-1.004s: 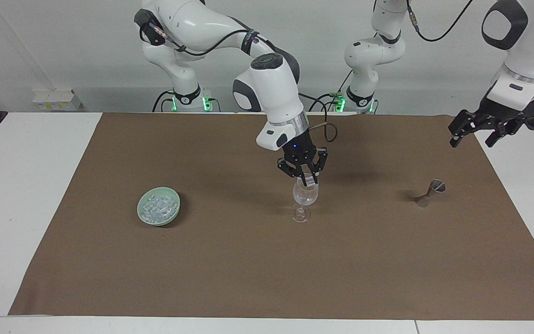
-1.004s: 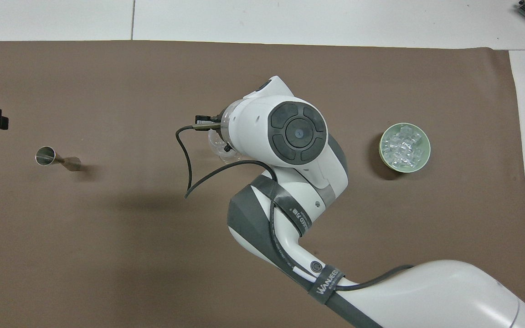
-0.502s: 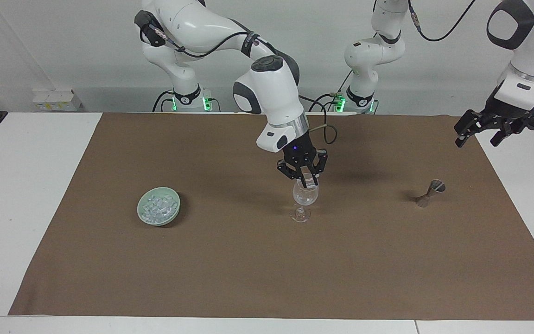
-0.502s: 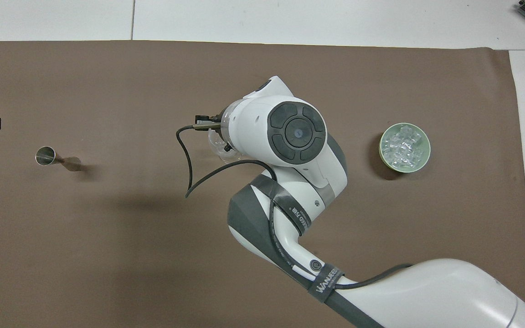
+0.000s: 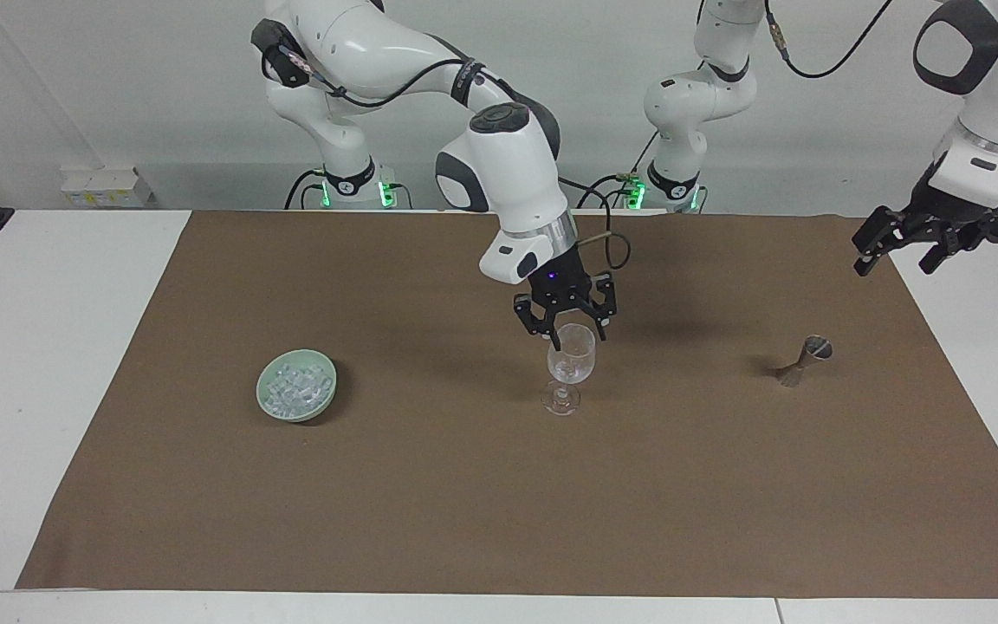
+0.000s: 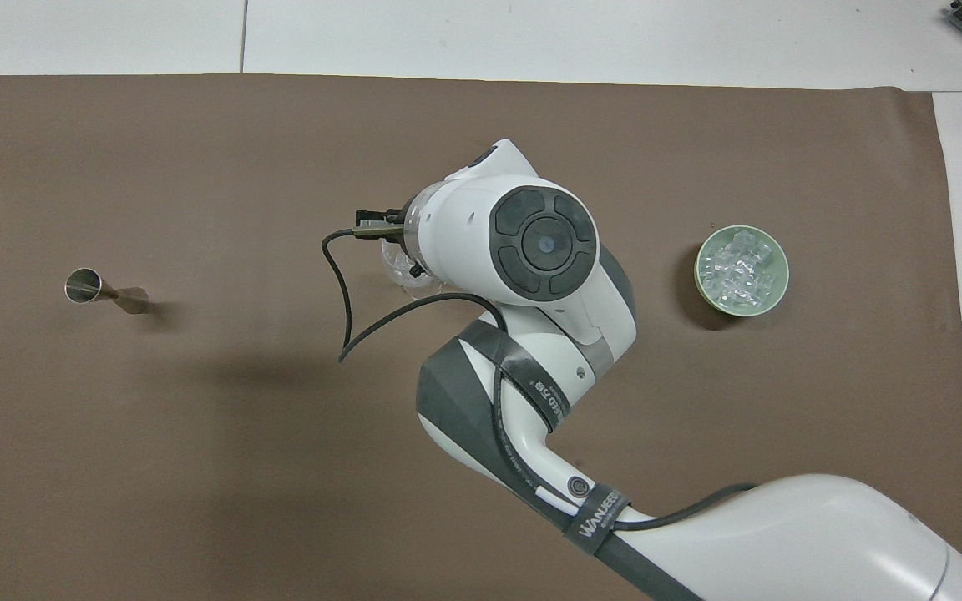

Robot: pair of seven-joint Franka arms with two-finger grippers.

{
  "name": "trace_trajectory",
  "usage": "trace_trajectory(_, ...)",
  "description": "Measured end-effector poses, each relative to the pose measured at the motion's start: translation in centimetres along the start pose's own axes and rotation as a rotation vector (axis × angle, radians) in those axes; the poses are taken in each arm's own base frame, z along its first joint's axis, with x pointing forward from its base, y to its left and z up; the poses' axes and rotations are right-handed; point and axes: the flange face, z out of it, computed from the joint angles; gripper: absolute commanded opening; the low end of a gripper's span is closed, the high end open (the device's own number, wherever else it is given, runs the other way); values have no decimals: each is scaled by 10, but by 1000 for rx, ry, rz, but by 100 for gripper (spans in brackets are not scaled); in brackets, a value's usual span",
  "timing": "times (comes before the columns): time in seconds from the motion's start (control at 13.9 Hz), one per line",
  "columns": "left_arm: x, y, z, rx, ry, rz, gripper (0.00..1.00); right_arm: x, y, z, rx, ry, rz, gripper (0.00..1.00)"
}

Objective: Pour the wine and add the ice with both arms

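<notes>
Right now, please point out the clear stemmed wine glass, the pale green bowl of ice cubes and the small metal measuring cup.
Clear stemmed wine glass (image 5: 572, 357): facing view, on its bowl.
Pale green bowl (image 5: 327, 399): facing view, on its rim.
Small metal measuring cup (image 6: 83, 284): overhead view, on its open mouth.

A: Where does the clear stemmed wine glass (image 5: 570, 367) stand?

B: Mid-mat on the brown rectangular table mat (image 5: 464, 485), between the round green ceramic bowl (image 5: 296, 397) of clear ice cubes (image 5: 294, 386), toward the right arm's end, and the steel hourglass-shaped jigger (image 5: 802, 360), toward the left arm's end.
</notes>
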Motion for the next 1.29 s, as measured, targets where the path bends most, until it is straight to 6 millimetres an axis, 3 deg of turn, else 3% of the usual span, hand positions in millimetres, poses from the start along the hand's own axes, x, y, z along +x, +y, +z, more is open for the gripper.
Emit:
trace_trajectory(0.14, 0, 0, 1, 0, -2, 0, 100, 4, 0, -4, -2, 14, 2, 100)
trace_trajectory(0.29, 1, 0, 2, -1, -3, 0, 100, 18, 10, -22, -27, 46, 12, 100)
trace_trajectory(0.65, 1, 0, 2, -1, -4, 0, 100, 53, 79, -96, -249, 55, 64, 100)
trace_trajectory(1.0, 1, -1, 3, -1, -5, -1, 100, 66, 138, -157, -362, 2, 100, 100)
trace_trajectory(1.29, 1, -2, 5, -2, -9, -2, 100, 71, 201, -226, -386, -59, 179, 100)
